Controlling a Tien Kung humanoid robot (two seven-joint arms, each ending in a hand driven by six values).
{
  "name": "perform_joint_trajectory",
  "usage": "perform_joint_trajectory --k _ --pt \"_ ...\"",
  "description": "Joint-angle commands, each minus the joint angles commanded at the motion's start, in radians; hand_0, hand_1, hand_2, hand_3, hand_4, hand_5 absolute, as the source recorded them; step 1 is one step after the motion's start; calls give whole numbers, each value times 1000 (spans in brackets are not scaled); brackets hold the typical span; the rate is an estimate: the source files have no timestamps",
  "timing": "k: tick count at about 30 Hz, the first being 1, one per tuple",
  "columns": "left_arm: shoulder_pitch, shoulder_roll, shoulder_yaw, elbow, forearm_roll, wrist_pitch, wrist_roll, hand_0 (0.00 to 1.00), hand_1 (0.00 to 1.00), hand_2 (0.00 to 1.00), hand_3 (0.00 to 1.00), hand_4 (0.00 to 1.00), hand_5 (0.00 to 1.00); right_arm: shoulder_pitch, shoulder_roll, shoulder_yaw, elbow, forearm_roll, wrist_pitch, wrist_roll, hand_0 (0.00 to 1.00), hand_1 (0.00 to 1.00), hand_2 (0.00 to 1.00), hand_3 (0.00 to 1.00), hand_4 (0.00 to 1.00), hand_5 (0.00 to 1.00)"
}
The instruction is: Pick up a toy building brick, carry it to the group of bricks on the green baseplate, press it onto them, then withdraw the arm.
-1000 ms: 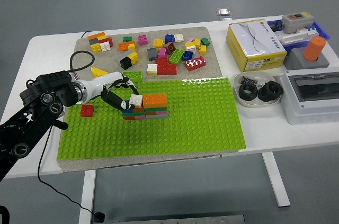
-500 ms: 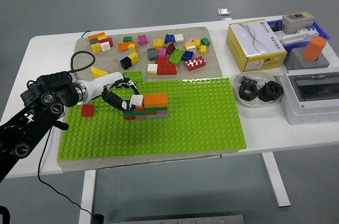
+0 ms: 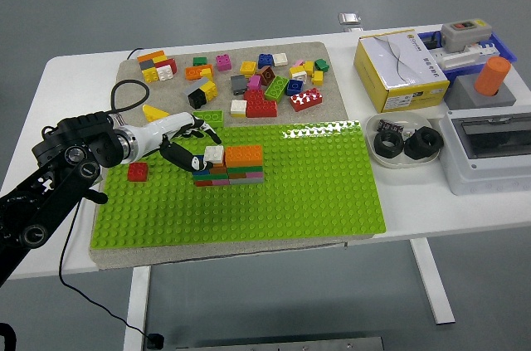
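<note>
A green baseplate point(image 3: 290, 202) lies on the white table. On its upper left stands a group of stacked bricks point(image 3: 236, 170) with an orange brick point(image 3: 243, 154) on top. A small white brick point(image 3: 213, 153) sits on the group's left end. My left hand point(image 3: 199, 148) reaches in from the left, its fingers open around the white brick. The black left forearm point(image 3: 79, 156) lies over the table's left side. A single red brick point(image 3: 138, 171) sits on the baseplate's left edge. The right arm is out of view.
Several loose bricks point(image 3: 265, 85) lie on the mat behind the baseplate. A yellow box point(image 3: 398, 69), a bowl of black parts point(image 3: 405, 143), a grey electrical box point(image 3: 489, 152) and an orange-topped button point(image 3: 495, 77) stand on the right. A black cable point(image 3: 124, 94) loops near my arm.
The left hand has shifted very slightly toward the right. The white brick stays on the group.
</note>
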Motion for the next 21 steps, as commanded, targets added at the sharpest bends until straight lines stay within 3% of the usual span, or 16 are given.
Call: perform_joint_trajectory --k 10,21 --pt "1 3 -2 -8 0 -15 4 998 957 941 694 703 2 0 1 7 0 -6 0 -1 731 675 740 867 702 998" --pt "1 4 -3 -14 2 -21 -2 998 960 947 753 776 2 0 2 11 0 -9 -1 -1 729 674 739 864 700 998"
